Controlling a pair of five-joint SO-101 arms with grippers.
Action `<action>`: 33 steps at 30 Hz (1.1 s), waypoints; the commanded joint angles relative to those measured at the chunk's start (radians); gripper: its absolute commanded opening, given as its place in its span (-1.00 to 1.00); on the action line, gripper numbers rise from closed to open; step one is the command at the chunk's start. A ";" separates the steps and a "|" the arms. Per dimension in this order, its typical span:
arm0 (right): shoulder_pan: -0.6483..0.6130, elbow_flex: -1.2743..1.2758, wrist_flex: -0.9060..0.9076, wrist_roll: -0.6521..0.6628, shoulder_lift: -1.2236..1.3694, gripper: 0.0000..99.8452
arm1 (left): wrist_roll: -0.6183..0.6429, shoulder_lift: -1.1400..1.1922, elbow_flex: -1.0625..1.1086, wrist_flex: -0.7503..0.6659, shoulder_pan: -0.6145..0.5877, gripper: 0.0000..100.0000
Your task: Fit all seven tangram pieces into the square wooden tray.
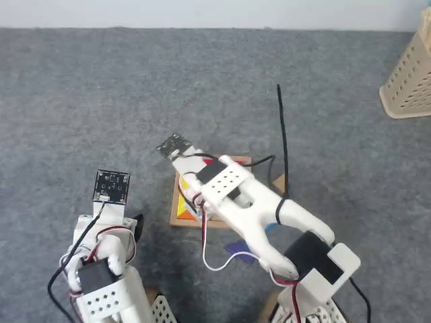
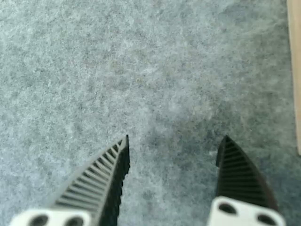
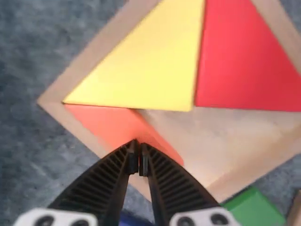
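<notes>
The square wooden tray point(image 3: 221, 141) holds a yellow triangle point(image 3: 150, 66), a red triangle point(image 3: 240, 61) and an orange piece point(image 3: 108, 122). My right gripper point(image 3: 139, 151) is shut, its tips right at the orange piece's edge near a tray corner, with nothing visibly between the fingers. In the high view the right arm point(image 1: 229, 188) covers most of the tray point(image 1: 174, 214). My left gripper point(image 2: 174, 141) hangs open over bare carpet, to the left of the tray, with the tray's rim point(image 2: 295, 70) beside it. A green piece point(image 3: 249, 207) lies just outside the tray. A purple piece point(image 1: 239, 250) lies under the right arm.
The table is covered in grey carpet point(image 1: 135, 101). A black cable point(image 1: 283, 134) runs back from the tray's right side. A perforated beige basket point(image 1: 411, 74) stands at the far right. A small light-blue bit point(image 1: 271, 227) shows beside the right arm.
</notes>
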 commanded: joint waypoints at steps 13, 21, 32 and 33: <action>0.045 0.055 0.056 0.021 -0.291 -0.98 | -0.011 -0.015 -0.008 0.005 -0.002 -0.44; 0.104 0.144 0.189 0.137 -0.479 -0.97 | -0.011 -0.015 -0.008 0.005 -0.002 -0.44; 0.255 0.327 0.229 0.193 -0.595 -0.77 | -0.011 -0.015 -0.008 0.005 -0.003 -0.44; 0.314 0.315 0.225 0.193 -0.595 -0.73 | -0.011 -0.015 -0.008 0.005 -0.003 -0.44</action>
